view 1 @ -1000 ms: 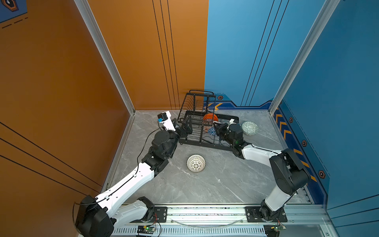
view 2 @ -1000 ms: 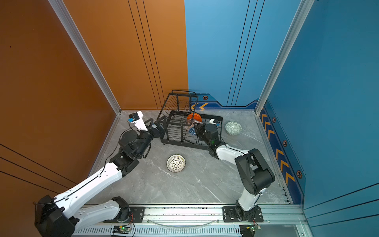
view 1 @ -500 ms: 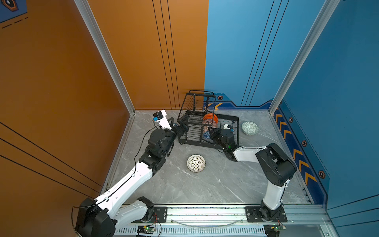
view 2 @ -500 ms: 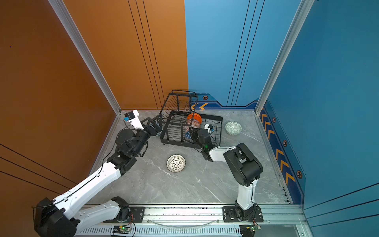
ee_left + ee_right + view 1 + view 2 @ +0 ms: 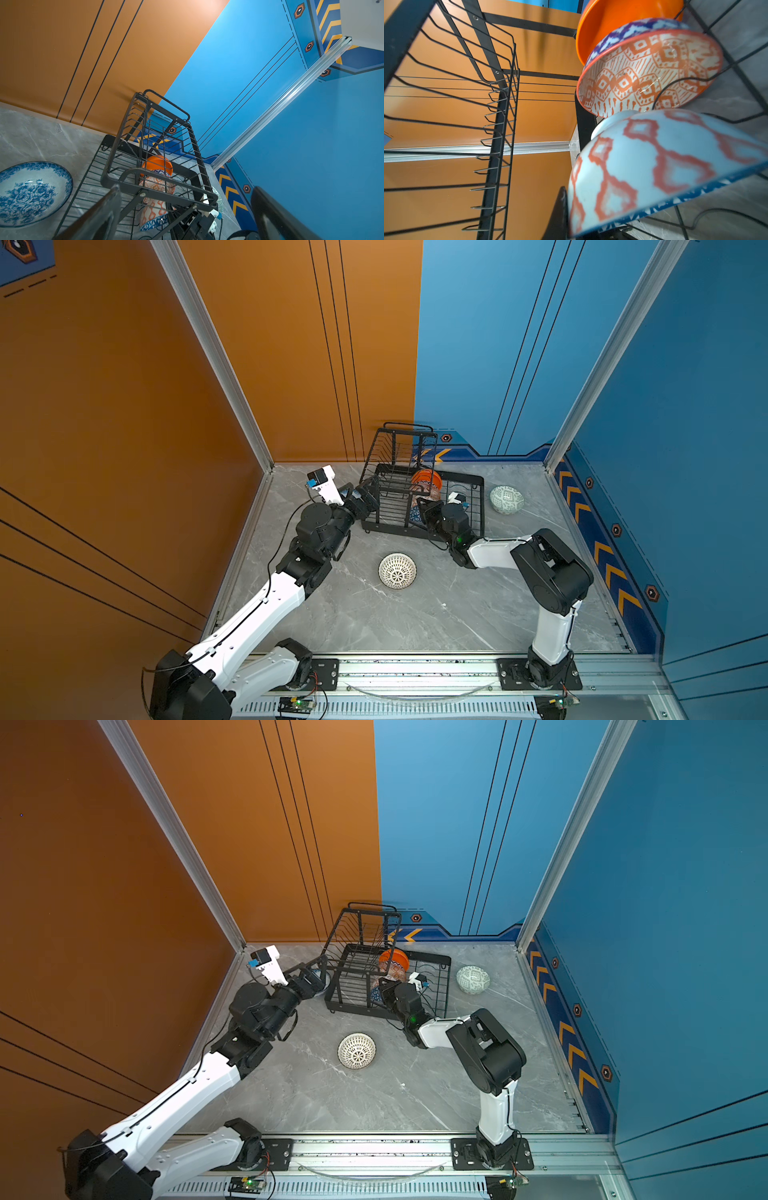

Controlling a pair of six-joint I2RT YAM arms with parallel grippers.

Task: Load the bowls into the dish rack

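The black wire dish rack (image 5: 473, 485) (image 5: 440, 965) stands at the far middle. A plain orange bowl (image 5: 426, 477) (image 5: 616, 22) and an orange-white patterned bowl (image 5: 424, 490) (image 5: 643, 72) stand on edge in it. My right gripper (image 5: 422, 506) (image 5: 568, 209) is inside the rack, shut on the rim of the blue triangle-patterned bowl (image 5: 414, 514) (image 5: 654, 166), which is tilted beside those two. My left gripper (image 5: 368, 495) (image 5: 187, 209) is open at the rack's left end, above the blue-white floral bowl (image 5: 31, 193) (image 5: 326, 981), which lies on the table.
A white bowl with dark dots (image 5: 397, 570) (image 5: 356, 1050) sits on the grey table in front of the rack. A pale green patterned bowl (image 5: 506, 499) (image 5: 473, 979) sits to the rack's right. The rack's raised basket tier (image 5: 399, 448) stands over its left part.
My right gripper has carried the blue triangle-patterned bowl leftward, deeper into the rack, and its elbow has swung in. My left gripper has drawn back slightly from the rack's end.
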